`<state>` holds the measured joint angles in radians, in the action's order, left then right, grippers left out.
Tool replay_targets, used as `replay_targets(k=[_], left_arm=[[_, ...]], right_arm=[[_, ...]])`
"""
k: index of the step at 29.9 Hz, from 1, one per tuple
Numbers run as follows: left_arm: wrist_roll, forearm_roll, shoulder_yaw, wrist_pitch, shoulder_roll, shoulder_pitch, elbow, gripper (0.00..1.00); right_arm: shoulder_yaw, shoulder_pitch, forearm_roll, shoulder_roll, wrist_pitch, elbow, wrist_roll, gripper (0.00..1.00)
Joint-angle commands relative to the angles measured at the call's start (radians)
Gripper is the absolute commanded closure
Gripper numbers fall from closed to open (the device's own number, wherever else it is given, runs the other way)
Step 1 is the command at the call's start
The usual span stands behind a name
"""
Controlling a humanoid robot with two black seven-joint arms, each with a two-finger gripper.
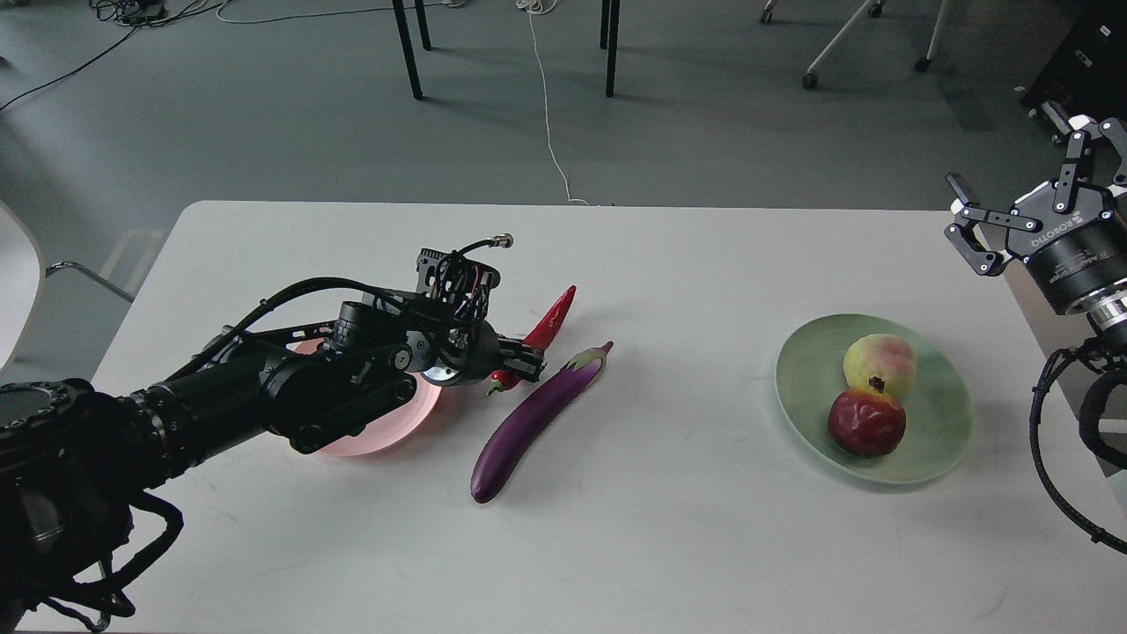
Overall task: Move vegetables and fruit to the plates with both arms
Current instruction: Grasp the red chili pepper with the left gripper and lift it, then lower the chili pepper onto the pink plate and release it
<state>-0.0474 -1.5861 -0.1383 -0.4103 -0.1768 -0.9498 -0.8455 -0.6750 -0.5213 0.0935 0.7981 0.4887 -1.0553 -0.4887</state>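
Note:
My left gripper (526,361) is shut on the stem end of the red chili pepper (552,319), whose tip points up and to the right. The purple eggplant (533,421) lies on the table just right of the gripper, close to it. The pink plate (374,438) sits under my left arm and is mostly hidden. The green plate (933,440) at the right holds the peach (880,361) and the pomegranate (867,423). My right gripper (1012,158) is open and empty, raised beyond the table's right edge, above and right of the green plate.
The white table (669,546) ends at the right just past the green plate. Chair and table legs (408,48) and a white cable (548,114) are on the floor beyond the far edge. A white chair (18,273) stands at the left.

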Motion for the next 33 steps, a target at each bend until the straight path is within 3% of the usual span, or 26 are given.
replay_targets(k=[1,4,9,16,23,29,31,33], left_arm=[[0.000,0.018,-0.007,-0.005,-0.013,-0.015,-0.009,0.84],[0.007,0.020,-0.017,-0.010,-0.053,-0.064,-0.043,0.84],[0.006,0.063,-0.020,-0.056,-0.212,-0.155,-0.228,0.84],[-0.029,0.075,-0.003,-0.078,-0.532,-0.083,-0.546,0.84],[-0.008,0.075,-0.011,-0.073,-0.661,0.049,-0.520,0.82],[-0.005,0.077,-0.006,0.024,-0.664,0.123,-0.466,0.77],[-0.006,0.078,-0.006,0.027,-0.664,0.134,-0.466,0.70],[-0.009,0.077,-0.007,0.028,-0.664,0.135,-0.466,0.49]], right_arm=[[0.000,0.000,0.000,0.001,0.000,0.000,0.000,0.02],[0.000,0.000,0.000,0.001,0.000,0.001,0.000,0.02],[0.000,-0.002,0.000,0.001,0.000,0.003,0.000,0.02],[0.000,-0.002,0.000,0.001,0.000,0.001,0.000,0.02],[0.000,-0.002,0.000,0.000,0.000,-0.005,0.000,0.02],[0.002,-0.003,0.000,0.003,0.000,-0.017,0.000,0.02],[0.000,-0.005,0.000,0.007,0.000,-0.018,0.000,0.02],[0.002,-0.005,0.000,0.016,0.000,-0.020,0.000,0.02]])
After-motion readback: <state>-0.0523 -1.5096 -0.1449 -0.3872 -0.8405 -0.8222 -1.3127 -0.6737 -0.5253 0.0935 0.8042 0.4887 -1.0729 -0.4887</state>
